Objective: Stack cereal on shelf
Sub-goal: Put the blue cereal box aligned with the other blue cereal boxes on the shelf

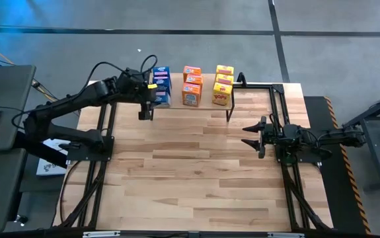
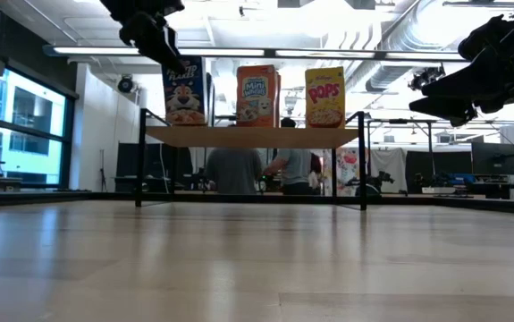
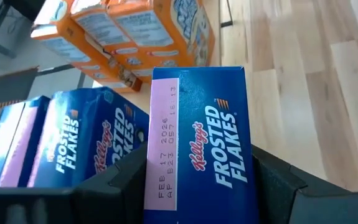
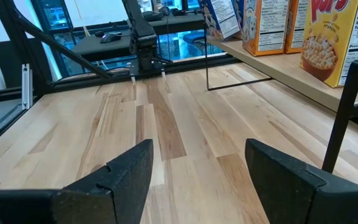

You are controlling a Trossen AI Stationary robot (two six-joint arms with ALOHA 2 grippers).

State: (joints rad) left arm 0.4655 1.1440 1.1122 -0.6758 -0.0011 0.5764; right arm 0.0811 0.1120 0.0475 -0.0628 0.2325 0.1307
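The shelf [image 2: 257, 136] stands at the table's far edge on thin black legs. Three orange cereal boxes [image 1: 191, 84] and three yellow ones [image 1: 223, 84] stand upright on it, in rows running far to near. Two blue boxes [image 3: 54, 143] stand at its left end. My left gripper [image 3: 197, 186] is over that end, shut on a third blue box [image 1: 163, 99] in front of them. My right gripper [image 1: 256, 135] hangs open above the table's right side, with nothing between its fingers. My left gripper pinches the blue box between its two fingers, one on the front face and one on the back, just under the top flap [image 3: 197, 149] at the box's left end. The fingers [image 2: 172, 55] slant down from the table's left. The box stays upright, its lower edge [image 2: 185, 123] level with the plank; whether it rests there is hidden.
The tabletop [image 1: 190, 172] lies bare between the shelf and the near edge. Black frame rails [image 1: 279, 106] run along both sides of the table. People stand in the room behind the shelf [image 2: 239, 170].
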